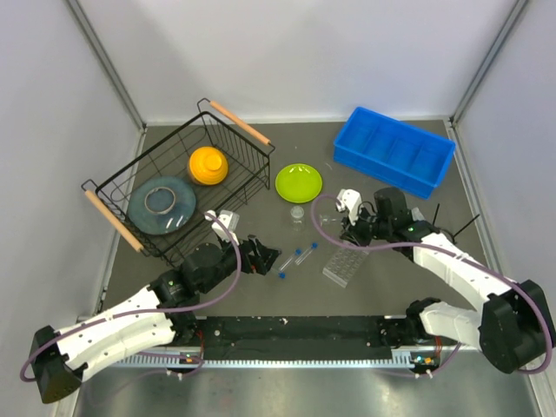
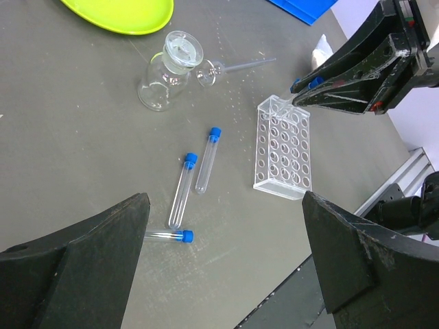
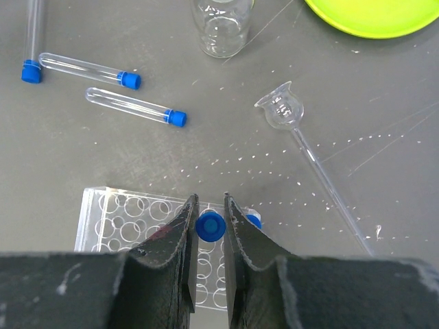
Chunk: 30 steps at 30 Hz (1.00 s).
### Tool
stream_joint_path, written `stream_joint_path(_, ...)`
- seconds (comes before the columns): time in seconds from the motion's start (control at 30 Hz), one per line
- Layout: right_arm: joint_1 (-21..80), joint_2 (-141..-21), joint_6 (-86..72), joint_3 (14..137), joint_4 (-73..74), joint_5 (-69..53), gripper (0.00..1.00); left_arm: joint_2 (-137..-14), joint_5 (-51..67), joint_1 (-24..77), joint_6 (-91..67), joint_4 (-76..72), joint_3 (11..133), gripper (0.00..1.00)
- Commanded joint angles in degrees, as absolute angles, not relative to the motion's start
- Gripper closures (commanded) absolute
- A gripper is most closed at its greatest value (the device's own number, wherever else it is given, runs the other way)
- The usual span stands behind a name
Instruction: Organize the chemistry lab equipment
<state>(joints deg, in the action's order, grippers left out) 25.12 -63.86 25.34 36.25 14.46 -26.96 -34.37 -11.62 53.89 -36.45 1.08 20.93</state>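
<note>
My right gripper (image 3: 209, 202) is shut on a blue-capped tube (image 3: 210, 225), held upright over a corner of the clear grid rack (image 3: 130, 219). A second blue cap (image 3: 254, 219) shows just beside it at the rack's edge. Three more blue-capped tubes (image 2: 208, 159) (image 2: 182, 188) (image 2: 168, 236) lie flat on the table left of the rack (image 2: 285, 147). My left gripper (image 2: 225, 205) is open and empty, hovering above those tubes. In the top view the rack (image 1: 345, 265) sits just below the right gripper. A white packet (image 2: 320, 48) shows behind the right gripper. I cannot make out the black loop.
A small glass bottle (image 2: 164, 72) and a thin glass funnel piece (image 3: 282, 110) lie near the lime-green plate (image 1: 298, 182). A blue bin (image 1: 395, 149) stands at the back right. A wire basket (image 1: 239, 122) at the left holds the orange dome (image 1: 208, 165) and a grey plate (image 1: 162, 202).
</note>
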Motion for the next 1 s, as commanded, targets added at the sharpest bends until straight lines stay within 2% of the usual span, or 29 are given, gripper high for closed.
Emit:
stream_joint_path(0.0, 26.1, -64.8, 26.3, 36.1, 11.6, -26.9, 0.84, -33.5, -11.8, 53.6, -37.4, -0.6, 20.7, 0.01)
stream_joint_path(0.33, 26.9, -65.7, 26.0, 35.7, 11.3, -28.2, 0.83, -32.8, -12.0, 53.5, -37.6, -0.7, 20.2, 0.01)
stream_joint_path(0.97, 26.8, -64.5, 27.6, 35.2, 12.9, -26.4, 0.74, -31.9, -11.0, 53.4, -38.5, -2.2, 17.9, 0.01)
